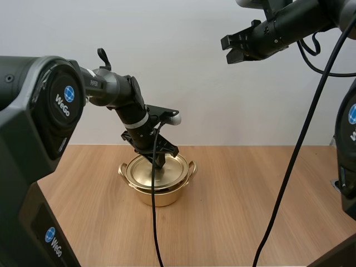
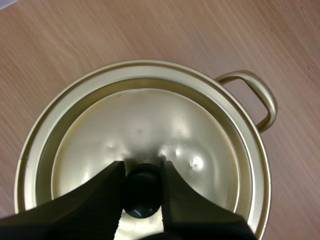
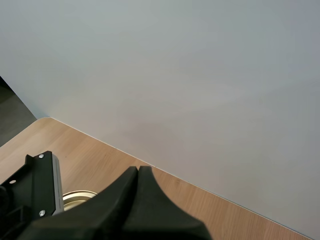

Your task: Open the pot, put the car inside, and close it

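A light wooden table (image 1: 250,194) runs up to a plain pale wall (image 1: 183,72). A little left of the table's middle stands the pot (image 1: 161,196), a shallow gold-coloured metal one with a loop handle (image 2: 256,97) at each side. Its lid (image 1: 142,171) sits tilted on the rim, shiny, stepped in rings and slightly dented near the centre. The left gripper (image 2: 141,167) reaches down onto the lid, its two black fingers (image 2: 100,195) pinching the small black knob (image 2: 141,192) between their tips. The right gripper (image 1: 229,50) hangs high above the table, well apart from the pot, its fingers pressed together into one dark wedge.
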Robot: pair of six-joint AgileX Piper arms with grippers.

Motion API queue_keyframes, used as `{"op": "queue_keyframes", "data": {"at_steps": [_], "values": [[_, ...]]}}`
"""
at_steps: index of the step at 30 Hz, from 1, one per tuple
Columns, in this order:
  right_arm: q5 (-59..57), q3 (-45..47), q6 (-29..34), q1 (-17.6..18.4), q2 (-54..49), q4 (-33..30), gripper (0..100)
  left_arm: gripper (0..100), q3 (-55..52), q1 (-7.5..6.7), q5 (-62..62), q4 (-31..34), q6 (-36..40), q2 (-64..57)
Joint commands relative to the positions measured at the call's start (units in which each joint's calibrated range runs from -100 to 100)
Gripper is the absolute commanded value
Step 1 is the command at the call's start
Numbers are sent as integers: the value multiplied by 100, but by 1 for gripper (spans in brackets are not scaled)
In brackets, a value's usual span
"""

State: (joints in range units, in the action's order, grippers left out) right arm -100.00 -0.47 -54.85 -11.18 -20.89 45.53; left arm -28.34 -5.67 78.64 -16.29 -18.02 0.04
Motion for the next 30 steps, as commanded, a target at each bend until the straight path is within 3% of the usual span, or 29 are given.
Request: {"op": "queue_keyframes", "data": {"at_steps": [1, 3, 9, 11, 15, 19, 20, 24, 30], "values": [[0, 0, -5, 2, -5, -3, 0, 2, -10, -5, 0, 0, 4, 10], [0, 0, -5, 2, -5, -3, 0, 13, -10, -5, 0, 0, 4, 10], [0, 0, -5, 2, -5, -3, 0, 62, -10, -5, 53, 0, 35, 10], [0, 0, -5, 2, -5, -3, 0, 67, -10, -5, 70, 28, 35, 10], [0, 0, -5, 2, -5, -3, 0, 67, -10, -5, 107, 42, 35, -18], [0, 0, -5, 2, -5, -3, 0, 61, 124, -5, 87, 183, 120, -215], [0, 0, -5, 2, -5, -3, 0, 53, 218, -5, 87, 265, 193, -311], [0, 0, -5, 2, -5, -3, 0, 0, 692, -5, 70, 600, 286, -828], [0, 0, 90, 2, -5, 183, 0, 0, 1357, 2, -108, 722, 749, -1840]]}}
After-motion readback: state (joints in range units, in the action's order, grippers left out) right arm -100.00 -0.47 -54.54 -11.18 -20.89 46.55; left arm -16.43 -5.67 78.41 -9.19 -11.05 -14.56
